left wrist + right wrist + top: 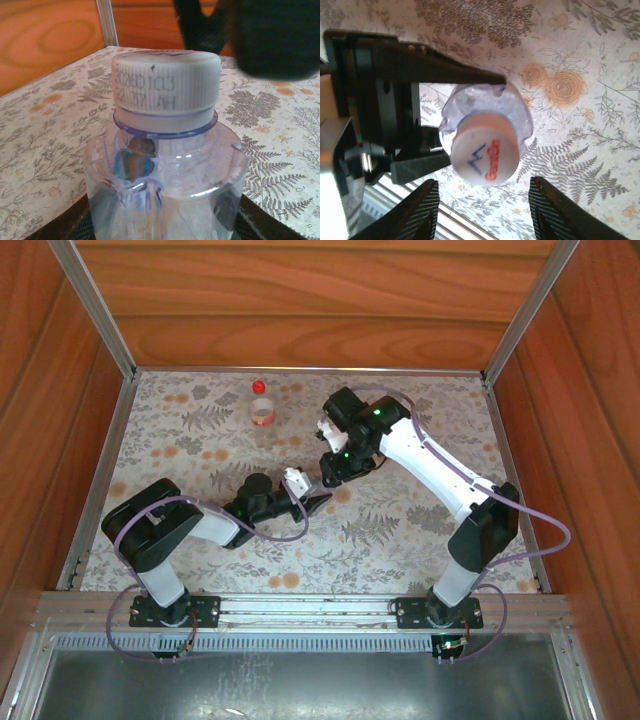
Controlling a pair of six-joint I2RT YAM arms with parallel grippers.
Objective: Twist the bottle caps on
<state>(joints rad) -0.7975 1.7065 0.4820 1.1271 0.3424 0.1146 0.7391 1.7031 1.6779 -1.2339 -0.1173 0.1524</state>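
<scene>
Right wrist camera first: my right gripper [484, 182] is released, its two fingers [420, 210] spread wide, one on each side of the white cap [485, 150], and neither one touches it. That cap faces the lens, blue and red print across its flat top, and it sits on the neck of the plain bottle [517, 112]. My left gripper [475, 119] is clenched on this bottle, one black finger pressed along each side of the clear body, holding it above the patterned cloth [580, 50].

From the left wrist camera the cap's ribbed side fills the middle, printed digits on it, seated above the bottle's bluish neck ring. I cannot tell how far it is screwed down. My right gripper is a dark blur at the top right there, just past the cap.

From the overhead camera both my grippers meet near the middle of the cloth, bottle and cap between them. Well apart, toward the far wall, the labelled bottle [262, 412] stands upright with the red cap [259, 387] on top
</scene>
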